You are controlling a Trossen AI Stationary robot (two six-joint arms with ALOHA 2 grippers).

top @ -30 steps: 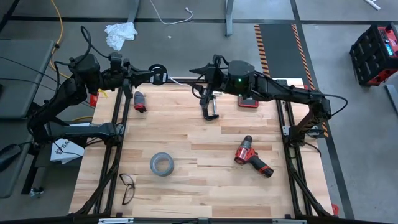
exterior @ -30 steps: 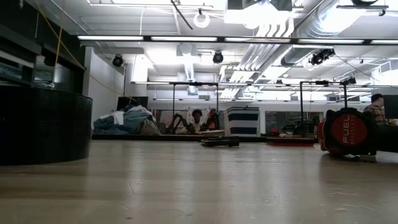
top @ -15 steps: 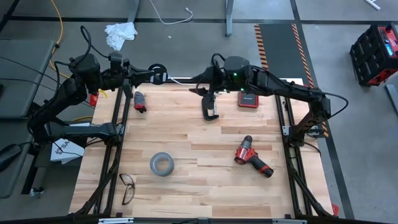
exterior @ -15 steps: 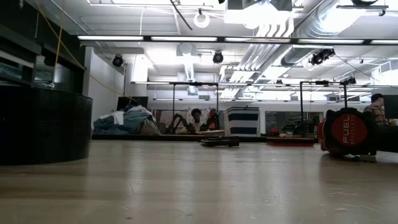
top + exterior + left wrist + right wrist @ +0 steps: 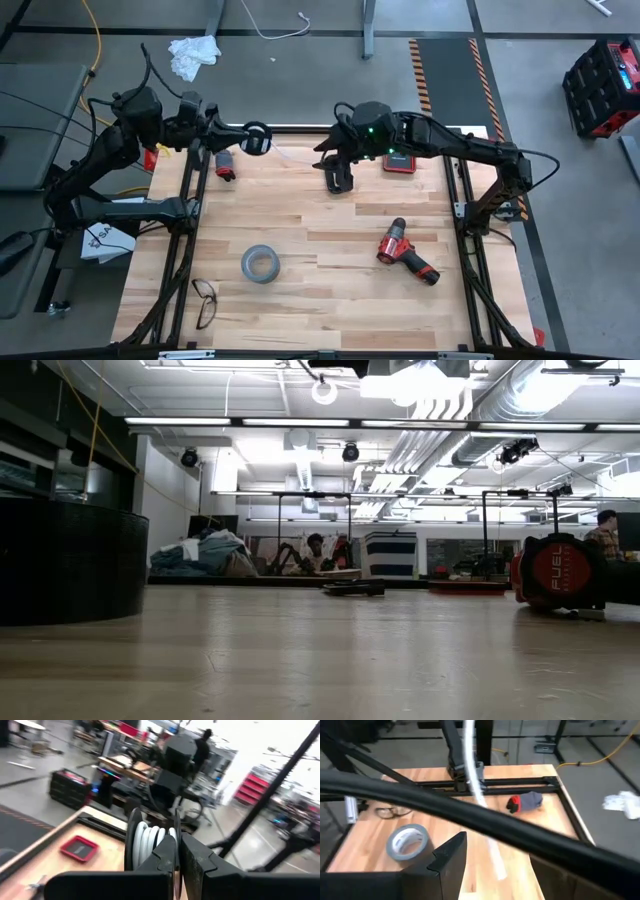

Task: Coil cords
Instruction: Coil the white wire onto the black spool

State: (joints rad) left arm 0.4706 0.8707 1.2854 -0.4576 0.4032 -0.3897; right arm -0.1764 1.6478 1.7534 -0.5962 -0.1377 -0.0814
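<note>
Table (image 5: 320, 290): pale wood planks, matt. Tape roll (image 5: 259, 264) on it: grey, slightly shiny. Drill (image 5: 406, 252) beside: red-black plastic.

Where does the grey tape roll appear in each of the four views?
High view: grey tape roll on the wood, left of centre, toward the near edge.
Low view: not identifiable.
Left wrist view: not in it.
Right wrist view: tape roll lying flat near the glasses.
Shared landmark: the glasses beside the roll.
</note>
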